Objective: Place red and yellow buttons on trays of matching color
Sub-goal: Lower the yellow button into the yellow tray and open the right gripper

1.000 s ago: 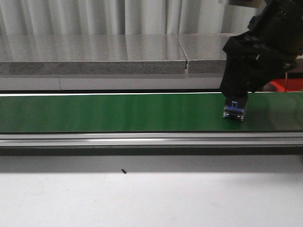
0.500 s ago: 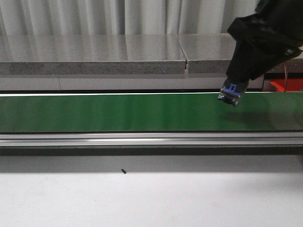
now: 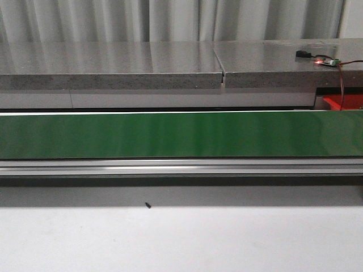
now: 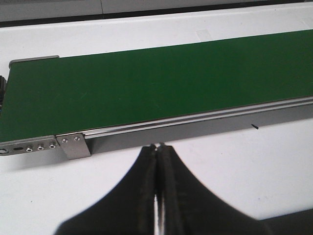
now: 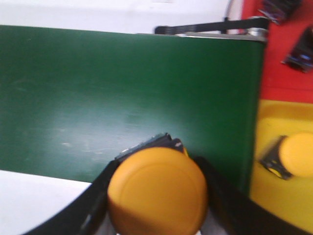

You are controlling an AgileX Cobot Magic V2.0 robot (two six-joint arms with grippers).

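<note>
A yellow button (image 5: pixel 157 192) is being gripped between the fingers of the right gripper (image 5: pixel 156 196), above the green conveyor belt (image 5: pixel 122 93) near its end. Beside the belt's end, a yellow tray (image 5: pixel 274 196) is being occupied by another yellow button (image 5: pixel 293 156), lying on its side. Next to it, a red tray (image 5: pixel 283 73) is holding two dark, blurred items, possibly buttons. The left gripper (image 4: pixel 157 152) is being held pressed closed with nothing between its fingers, over the white table (image 4: pixel 244 166) just beside the belt's metal rail (image 4: pixel 195 120).
</note>
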